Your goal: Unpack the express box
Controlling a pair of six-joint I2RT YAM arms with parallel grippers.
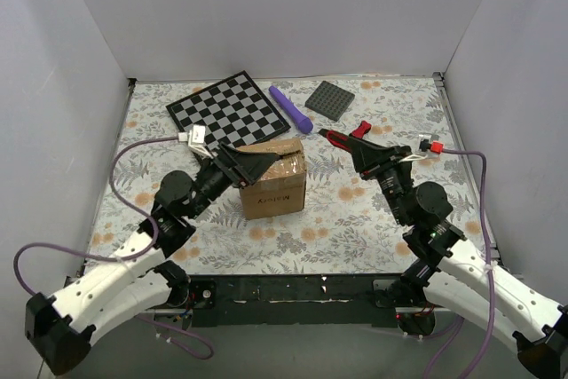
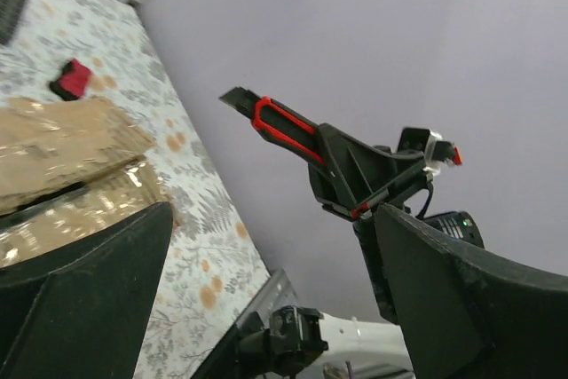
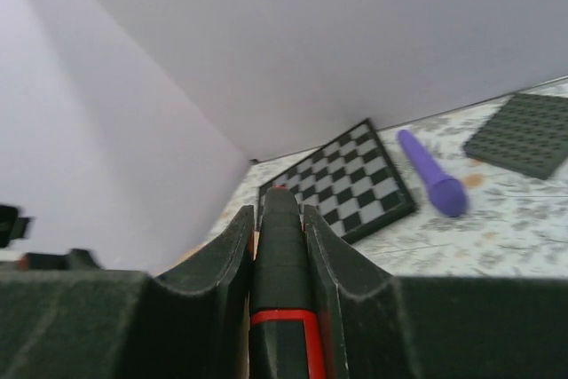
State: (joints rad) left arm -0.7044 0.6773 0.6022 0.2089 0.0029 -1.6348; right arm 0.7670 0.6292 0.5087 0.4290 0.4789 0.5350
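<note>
Reaching in from the near edge, our left gripper lies splayed wide over the express box at mid-table. To the right, our raised right gripper clamps a red-black cutter. Farther off lie the chessboard and grey plate.

The express box sits mid-table; behind it, left to right, lie a chessboard, a cylinder and a studded plate, seemingly apart.
</note>
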